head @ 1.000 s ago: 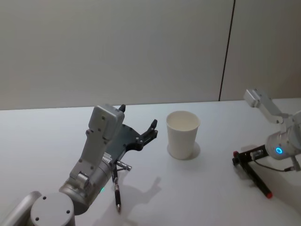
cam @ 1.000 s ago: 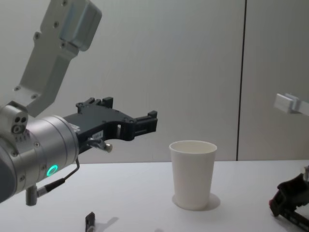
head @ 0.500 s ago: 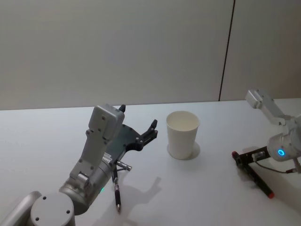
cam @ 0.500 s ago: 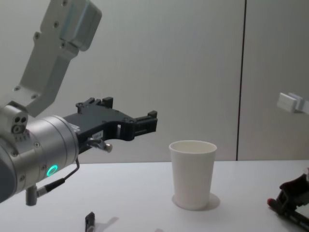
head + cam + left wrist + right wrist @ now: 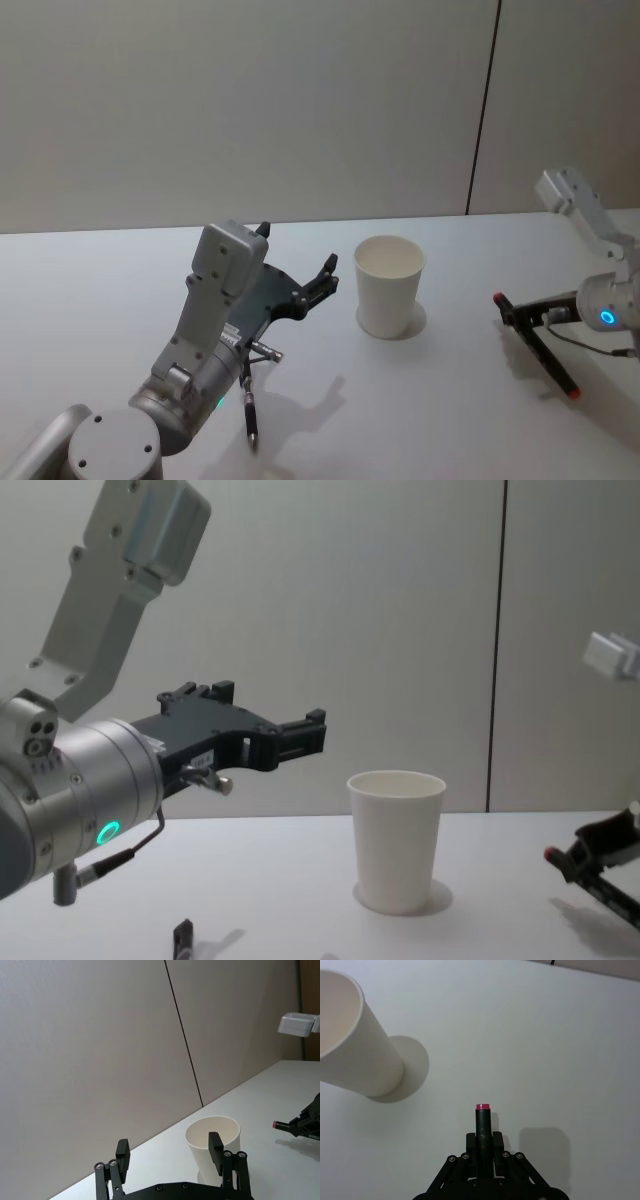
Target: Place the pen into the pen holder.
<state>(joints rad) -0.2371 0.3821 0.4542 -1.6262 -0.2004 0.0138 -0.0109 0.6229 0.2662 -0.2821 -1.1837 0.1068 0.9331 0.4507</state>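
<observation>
We record the right gripper (image 5: 483,1141) clamped on the red-tipped pen (image 5: 483,1119), to the right of the pen holder (image 5: 389,285) and well apart from it. The pen is tilted: one red end is raised and points toward the pen holder, the other slants down and away. We cannot tell whether that lower end touches the table (image 5: 450,420). The pen holder stands upright on the table. The left gripper (image 5: 170,1152) hovers to the left of the pen holder, near it and aimed at it, fingers spread wide and grasping nothing. A second dark pen (image 5: 249,408) lies flat on the table, farther left of the pen holder.
</observation>
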